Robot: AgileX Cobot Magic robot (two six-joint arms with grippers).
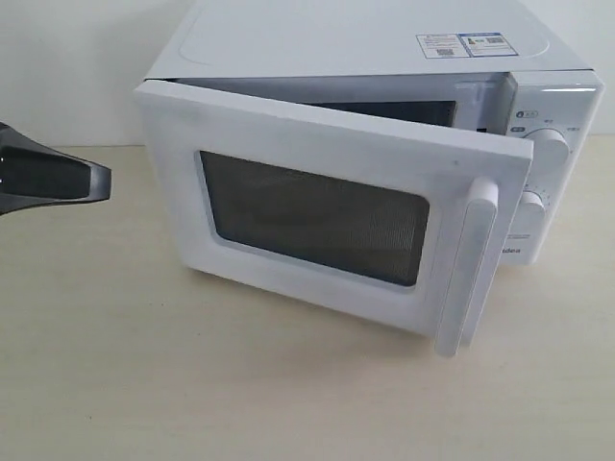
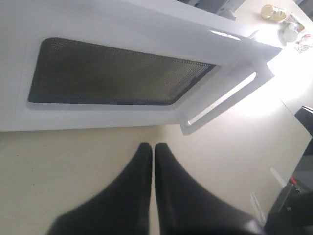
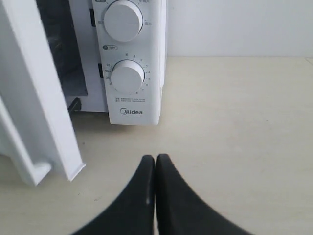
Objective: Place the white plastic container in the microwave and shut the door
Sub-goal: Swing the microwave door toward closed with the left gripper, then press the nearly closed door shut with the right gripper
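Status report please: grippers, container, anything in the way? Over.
Left gripper, right gripper: jaws shut, empty. Microwave door partly open. Container not in view. Nothing seen blocking door.

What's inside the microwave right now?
Only a dark strip of microwave cavity shows above the part-open door; the door covers the rest, so no container can be confirmed inside.
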